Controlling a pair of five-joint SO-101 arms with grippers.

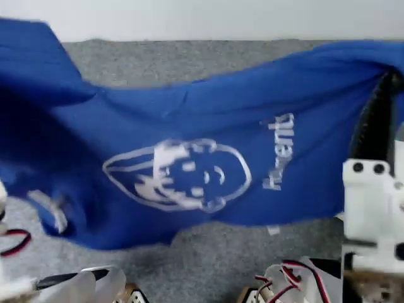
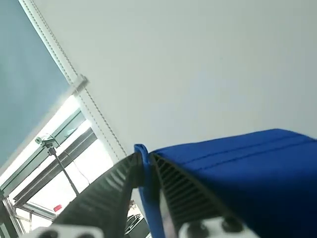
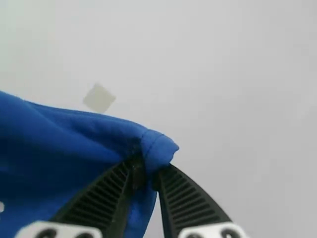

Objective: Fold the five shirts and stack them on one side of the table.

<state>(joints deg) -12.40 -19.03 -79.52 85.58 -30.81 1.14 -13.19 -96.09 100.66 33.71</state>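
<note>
Looking down on a blue shirt, hoisted and spread wide across the high view, over the grey bench. Held by two corners, and sagging a little in between. Printed side to the camera: a white cartoon face mid-chest, pale lettering beside it. Cannot tell whether the lower edge touches the bench or hangs just clear of it.

Over to the left wrist view: left claw nipped narrow on a stitched edge of the shirt, with a thin fold of cloth squeezed between ribbed dark fingers and poking out past the tips. Beyond it, a plain pale wall, plus a window blind off to one side.

And the right wrist view: right claw likewise closed down on the shirt, gripping a hemmed corner bunched into a small knob just past its tip. Behind that, a pale surface with a small square patch.

Back in the high view, at the right edge: a white plastic arm, with its dark upper end run up into the shirt's upper corner. Down at the near left edge, red wires.
</note>
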